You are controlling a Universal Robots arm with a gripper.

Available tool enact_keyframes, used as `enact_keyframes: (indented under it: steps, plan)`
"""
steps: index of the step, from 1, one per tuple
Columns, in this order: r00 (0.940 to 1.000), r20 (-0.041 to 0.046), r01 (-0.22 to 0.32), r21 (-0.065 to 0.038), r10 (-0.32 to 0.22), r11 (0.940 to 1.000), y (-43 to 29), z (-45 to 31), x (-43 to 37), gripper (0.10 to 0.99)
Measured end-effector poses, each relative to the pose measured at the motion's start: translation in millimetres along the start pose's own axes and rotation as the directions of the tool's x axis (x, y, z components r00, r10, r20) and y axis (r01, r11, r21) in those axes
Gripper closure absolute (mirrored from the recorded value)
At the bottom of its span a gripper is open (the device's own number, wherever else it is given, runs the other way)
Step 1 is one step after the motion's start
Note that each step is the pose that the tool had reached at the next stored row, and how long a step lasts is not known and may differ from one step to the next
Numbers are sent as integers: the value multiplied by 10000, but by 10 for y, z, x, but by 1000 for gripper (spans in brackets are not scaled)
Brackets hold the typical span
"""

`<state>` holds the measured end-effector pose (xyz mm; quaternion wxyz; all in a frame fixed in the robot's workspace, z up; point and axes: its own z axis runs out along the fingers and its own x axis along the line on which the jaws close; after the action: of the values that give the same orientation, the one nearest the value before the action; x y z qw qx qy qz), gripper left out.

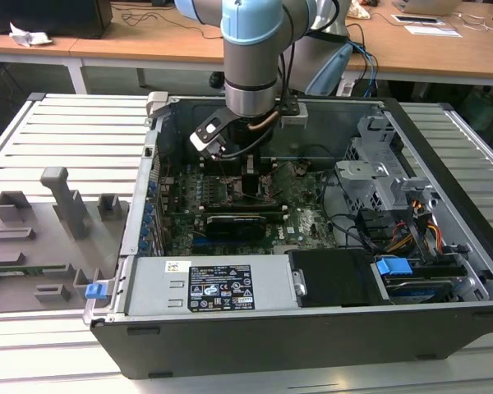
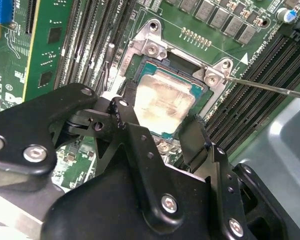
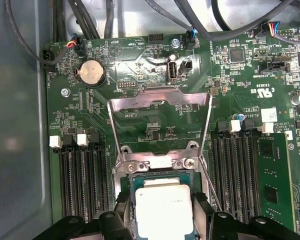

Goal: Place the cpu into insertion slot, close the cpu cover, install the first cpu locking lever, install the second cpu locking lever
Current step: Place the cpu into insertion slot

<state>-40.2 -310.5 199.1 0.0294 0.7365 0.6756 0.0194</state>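
The cpu [image 3: 162,210] with its silvery-beige top lies flat in the insertion slot [image 2: 149,70] on the green motherboard. My gripper [image 3: 162,206] straddles it, and the black fingers [image 2: 121,109] are open on either side of the chip. The second wrist view has the cpu [image 2: 162,102] between the same fingers of the gripper [image 2: 157,119]. The cpu cover [image 3: 160,97] stands swung open, away from the socket. A thin locking lever [image 2: 270,88] juts out beside the socket, unlatched. In the exterior view the gripper [image 1: 251,176] reaches deep inside the open computer case.
Black memory slots [image 3: 85,180] flank the socket on both sides. A long black card [image 1: 234,223] lies in front of the gripper, with the power supply [image 1: 205,287], a drive cage [image 1: 378,176] and loose cables nearby. Grey fixtures [image 1: 57,205] stand on the slatted table.
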Motion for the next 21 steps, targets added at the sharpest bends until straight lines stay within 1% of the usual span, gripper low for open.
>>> enact_keyframes:
  steps: [2, 6, 13, 14, 20, 21]
  plan:
    - [10000, 4, -1, 0, 1, 10000, 2, -2, -10, 475]
    - [10000, 11, 2, -1, -2, 10000, 6, -54, -11, 475]
    - [10000, 49, 4, 4, -4, 10000, 13, -153, -12, 475]
    - [10000, 50, 4, 4, -4, 10000, 13, -163, -12, 490]
    - [10000, 52, 4, 4, -4, 10000, 15, -186, -12, 859]
    - [10000, 52, 4, 4, -4, 10000, 15, -190, -12, 859]
